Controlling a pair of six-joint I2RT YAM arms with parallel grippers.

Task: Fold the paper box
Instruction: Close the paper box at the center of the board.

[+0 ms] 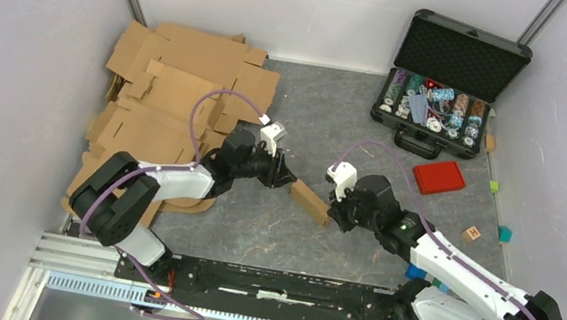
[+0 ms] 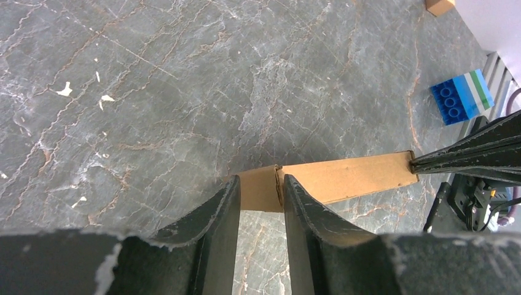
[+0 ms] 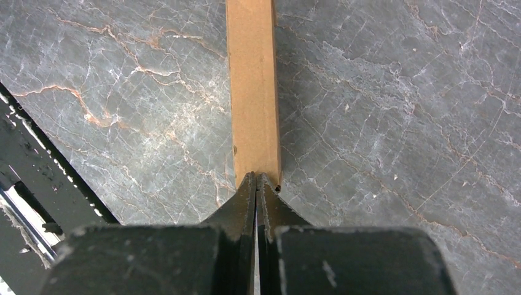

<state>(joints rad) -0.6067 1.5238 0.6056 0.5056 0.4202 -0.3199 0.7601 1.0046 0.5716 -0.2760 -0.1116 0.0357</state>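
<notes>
- Folding the end flap well calls, I judge, for the left pincer (image 2: 260, 182) to hold its end firmly while the far end is braced, so the bend follows the seam just ahead of its fingertips and does not run across the panel.
- Hold the small, plain brown cardboard paper box (image 2: 347, 177) level; a twist would likely buckle it.
- Left pincer: jaws narrow, part open at the box's end section, not yet closed on it.
- Right pincer (image 3: 256, 179): jaws fully together, tips against the opposite end. Whether they nip a thin flap I cannot tell.
- The box spans the gap between both pincers, over the grey marbled tabletop (image 3: 399, 92).
</notes>
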